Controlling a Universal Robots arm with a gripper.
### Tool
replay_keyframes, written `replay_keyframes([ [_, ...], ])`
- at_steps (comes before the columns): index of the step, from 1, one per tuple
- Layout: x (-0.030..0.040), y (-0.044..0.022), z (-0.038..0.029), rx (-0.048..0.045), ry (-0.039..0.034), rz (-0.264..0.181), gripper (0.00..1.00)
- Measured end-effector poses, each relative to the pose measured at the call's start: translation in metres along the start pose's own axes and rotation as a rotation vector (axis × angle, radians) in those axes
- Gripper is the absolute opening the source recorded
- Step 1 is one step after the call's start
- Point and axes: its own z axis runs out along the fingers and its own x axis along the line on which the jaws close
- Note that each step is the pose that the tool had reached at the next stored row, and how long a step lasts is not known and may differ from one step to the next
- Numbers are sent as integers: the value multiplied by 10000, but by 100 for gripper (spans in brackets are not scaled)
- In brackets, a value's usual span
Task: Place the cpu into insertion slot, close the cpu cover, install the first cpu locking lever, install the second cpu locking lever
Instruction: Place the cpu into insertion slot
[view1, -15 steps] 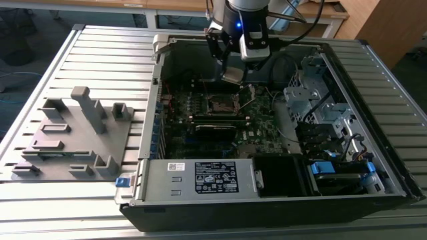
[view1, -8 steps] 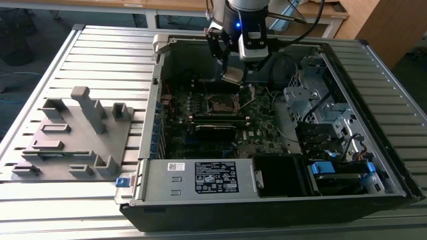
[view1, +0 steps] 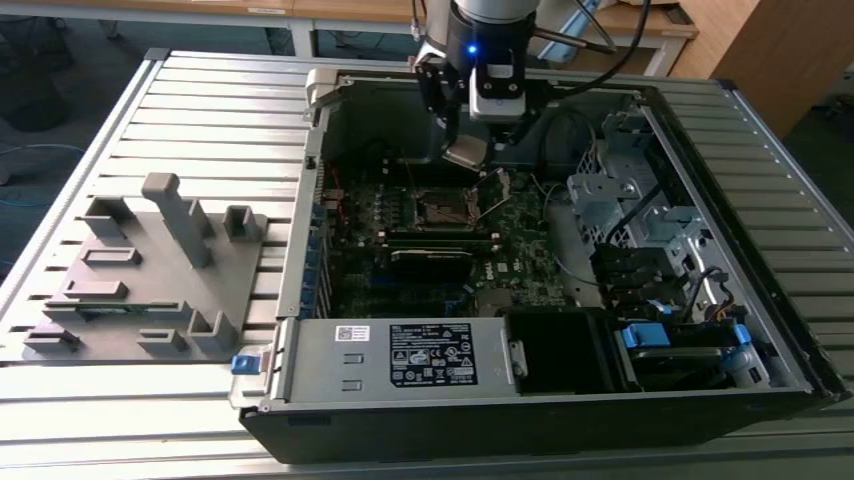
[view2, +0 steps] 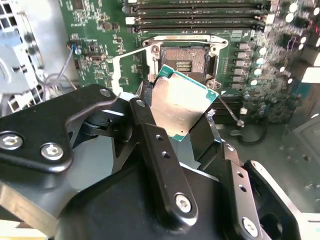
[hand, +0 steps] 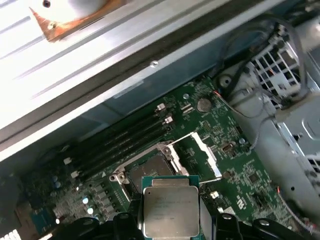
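Second wrist view: end effector (view2: 179, 112) is clamped on the cpu (view2: 184, 100) by opposite edges. The chip is tilted and sits just short of the insertion slot (view2: 182, 62). The slot is bare. The cpu cover (hand: 206, 154) is swung open beside it, so the descent looks unobstructed. Exterior view: slot lies toward the far side of the computer case (view1: 534, 425), on the slatted surface (view1: 200, 90). Chip not yet seated.

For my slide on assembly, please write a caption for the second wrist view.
Black gripper holds the flat square silver-grey cpu near the dark-centred insertion slot, thin silvery cpu cover swung open.
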Motion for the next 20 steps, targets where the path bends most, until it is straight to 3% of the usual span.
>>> replay_keyframes([
  [12, 0, -2, 17, 7, -198, 2177, 54],
  [20, 0, -2, 18, 8, -220, 2415, 54],
])
